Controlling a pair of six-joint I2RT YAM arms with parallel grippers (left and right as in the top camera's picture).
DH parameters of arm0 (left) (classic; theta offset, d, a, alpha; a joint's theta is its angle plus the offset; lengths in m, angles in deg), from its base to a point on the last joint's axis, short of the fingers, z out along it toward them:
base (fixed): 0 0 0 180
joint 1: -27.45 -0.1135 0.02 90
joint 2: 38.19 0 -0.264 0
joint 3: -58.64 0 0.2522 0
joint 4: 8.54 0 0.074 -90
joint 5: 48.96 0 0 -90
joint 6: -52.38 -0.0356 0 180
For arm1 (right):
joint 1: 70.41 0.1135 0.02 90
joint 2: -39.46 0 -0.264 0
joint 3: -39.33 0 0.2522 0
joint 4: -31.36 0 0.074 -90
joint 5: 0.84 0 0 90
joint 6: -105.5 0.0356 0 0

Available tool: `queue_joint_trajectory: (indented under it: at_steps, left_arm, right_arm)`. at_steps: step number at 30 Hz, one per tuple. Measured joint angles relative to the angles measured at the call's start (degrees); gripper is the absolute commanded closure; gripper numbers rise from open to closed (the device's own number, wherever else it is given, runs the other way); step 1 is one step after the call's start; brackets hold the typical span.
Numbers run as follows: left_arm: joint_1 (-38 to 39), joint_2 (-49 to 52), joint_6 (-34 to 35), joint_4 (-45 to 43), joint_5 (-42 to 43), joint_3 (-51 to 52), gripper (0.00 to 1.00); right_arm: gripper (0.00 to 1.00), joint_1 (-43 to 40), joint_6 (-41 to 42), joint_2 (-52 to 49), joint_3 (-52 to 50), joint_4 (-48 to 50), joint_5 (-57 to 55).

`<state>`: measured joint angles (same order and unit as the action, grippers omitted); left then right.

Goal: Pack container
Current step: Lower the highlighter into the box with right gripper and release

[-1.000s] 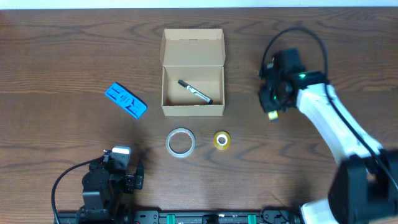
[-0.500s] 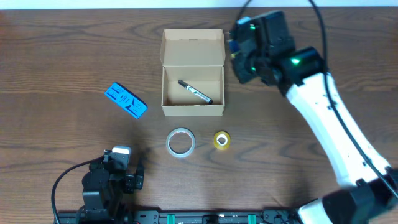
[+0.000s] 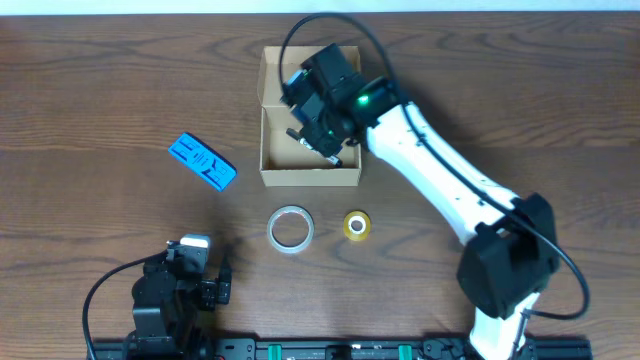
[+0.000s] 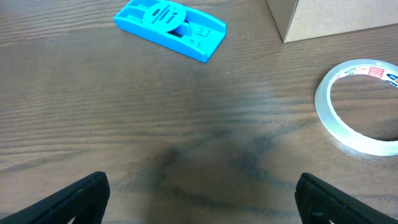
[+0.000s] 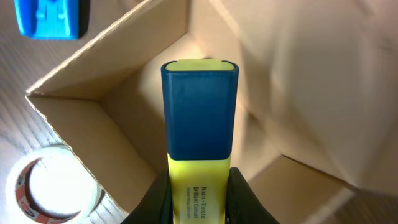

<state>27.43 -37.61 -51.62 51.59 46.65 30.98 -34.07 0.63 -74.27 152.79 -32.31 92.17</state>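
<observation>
Readable on the yellow highlighter [image 5: 199,118], under its dark blue cap: "Non-Toxic"; smaller lines beneath not legible. Pinched narrowly in the right gripper [image 5: 199,190], directly above the open container [image 3: 310,178], near the middle of the bench's far edge. One second ago still right of the box; now moved over it. By the near edge, wide-spread left gripper [image 4: 202,199], holding nothing.

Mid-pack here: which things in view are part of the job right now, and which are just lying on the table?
In the job: container; yellow highlighter, held over it by the right gripper.
Lying about, untouched, perhaps next to pack: blue plastic piece; clear tape roll; yellow tape roll.
</observation>
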Motion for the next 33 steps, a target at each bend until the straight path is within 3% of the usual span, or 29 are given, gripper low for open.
queue_joint_trajectory:
  at_steps: [8, 18, 25, 33]
  left_arm:
    - [0.0, 0.0, 0.0, 0.0, 0.0, 0.0, 0.05]
    - [0.0, 0.0, 0.0, 0.0, 0.0, 0.0, 0.05]
    - [0.0, 0.0, 0.0, 0.0, 0.0, 0.0, 0.05]
    - [0.0, 0.0, 0.0, 0.0, 0.0, 0.0, 0.05]
  right_arm:
    - [0.96, 0.5, -2.8, -4.0, 0.0, 0.0, -1.9]
    - [0.78, 0.5, -4.7, -4.5, 0.0, 1.4, -2.6]
    - [0.76, 0.5, -5.2, -4.5, 0.0, 1.8, -2.6]
    - [0.66, 0.5, -5.2, -4.5, 0.0, 2.2, -2.6]
